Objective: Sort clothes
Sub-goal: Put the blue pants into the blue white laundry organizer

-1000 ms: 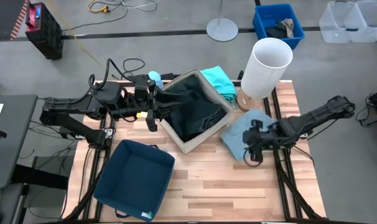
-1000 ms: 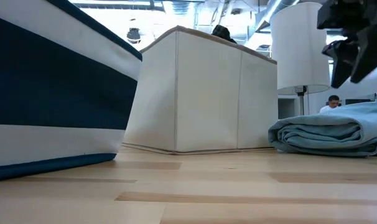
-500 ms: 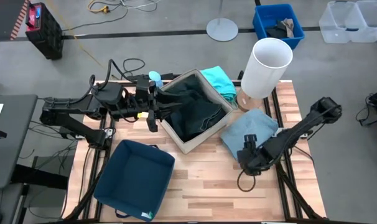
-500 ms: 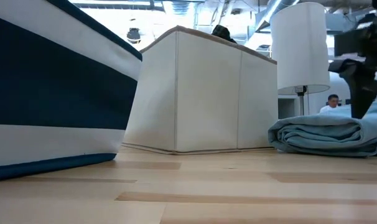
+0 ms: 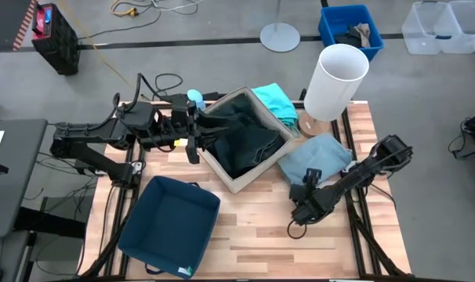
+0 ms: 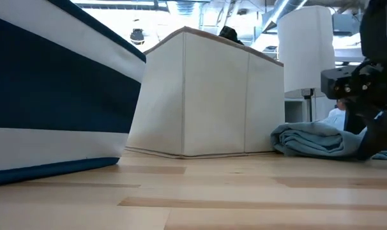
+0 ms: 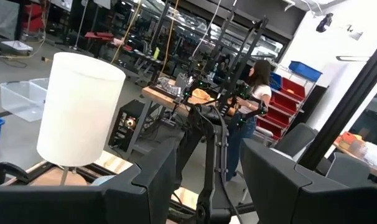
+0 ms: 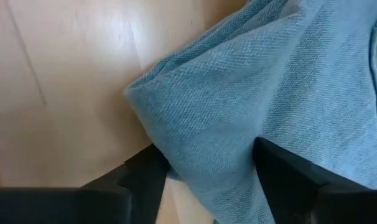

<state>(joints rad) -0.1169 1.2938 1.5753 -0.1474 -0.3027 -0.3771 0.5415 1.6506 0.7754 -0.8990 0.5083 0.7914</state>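
The pale blue garment (image 5: 316,160) lies folded on the table at the right; it also shows in the low view (image 6: 308,137). My right gripper (image 5: 302,205) is low over its near left corner (image 8: 176,106), open, one finger on each side of the cloth. The beige box (image 5: 261,174) holds dark garments (image 5: 241,139). The turquoise garment (image 5: 275,100) lies behind the box. My left gripper (image 5: 192,139) hangs open high above the box's left side, nothing between its fingers (image 7: 204,186). My right gripper comes from above, slanting, with its open fingers (image 8: 142,177) astride the pale blue garment's folded near left corner (image 8: 201,143). The cloth fills the gap between them and lies slack on the table. Whether the pads press it I cannot tell.
A navy fabric box (image 5: 171,223) stands at the near left. A white lamp (image 5: 337,82) stands on the table's far right, behind the pale blue garment. Bare wood lies between the boxes and along the near edge (image 5: 284,243).
My right gripper has gone straight down to the pale blue garment's near left corner at table height.
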